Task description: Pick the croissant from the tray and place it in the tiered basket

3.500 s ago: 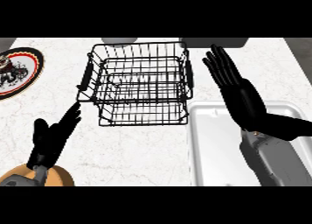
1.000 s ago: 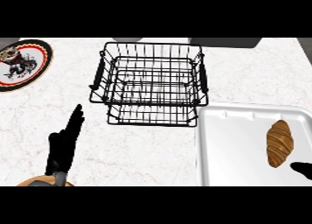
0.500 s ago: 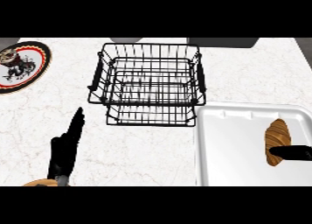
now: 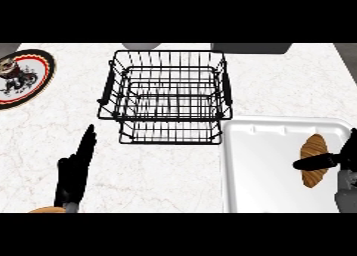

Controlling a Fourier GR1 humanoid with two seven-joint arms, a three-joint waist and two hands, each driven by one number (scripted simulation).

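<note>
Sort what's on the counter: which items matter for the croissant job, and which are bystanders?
Job: croissant, white tray, black wire tiered basket, right hand reaching over the croissant.

Bystanders: patterned plate at far left, resting left hand.

White marble counter (image 4: 166, 165) seen from above. A black wire tiered basket (image 4: 168, 97) stands mid-counter, a white tray (image 4: 266, 170) just beside its lower right, a patterned plate (image 4: 17, 77) far left.

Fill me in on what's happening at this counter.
The robot's right hand is at the brown croissant on the white tray, a finger or thumb lying across it; it is not lifted yet. The black wire tiered basket holds nothing visible. The left hand rests open at the lower left.
</note>
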